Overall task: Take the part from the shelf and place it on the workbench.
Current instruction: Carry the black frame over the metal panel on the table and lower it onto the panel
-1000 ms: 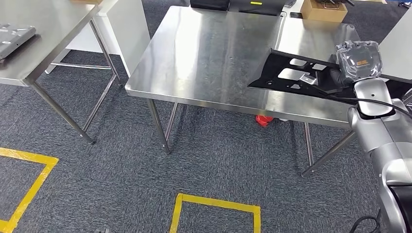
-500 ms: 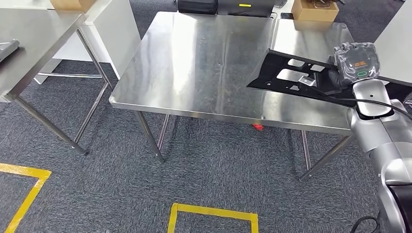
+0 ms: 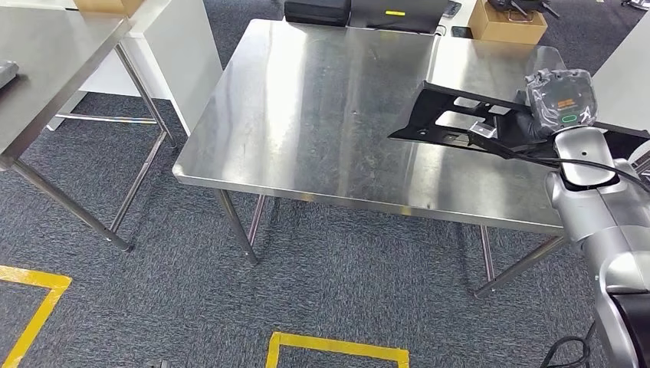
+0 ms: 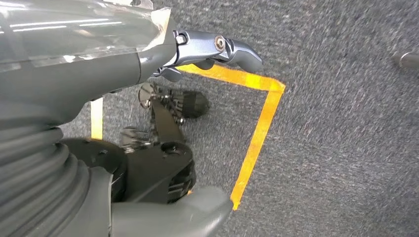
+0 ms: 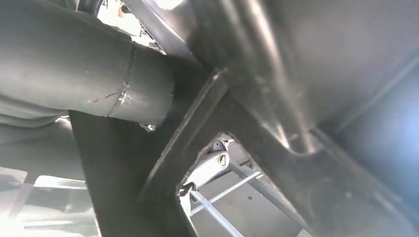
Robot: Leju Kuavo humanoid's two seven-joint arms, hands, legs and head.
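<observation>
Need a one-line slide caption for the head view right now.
Right hand holds the black part above the steel workbench, not yet set down.

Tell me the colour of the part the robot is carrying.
Black; the part shows best in the head view.

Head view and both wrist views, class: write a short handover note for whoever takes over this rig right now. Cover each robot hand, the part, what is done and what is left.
Right robot hand: grips the flat black cut-out panel part, holding it over the right side of the shiny steel workbench.
Left robot hand: holds nothing, hangs over grey carpet with yellow floor tape.
Done: part is off the shelf and carried to the workbench.
Left: lower the part flat onto the workbench top, release it, draw the arm back.
</observation>
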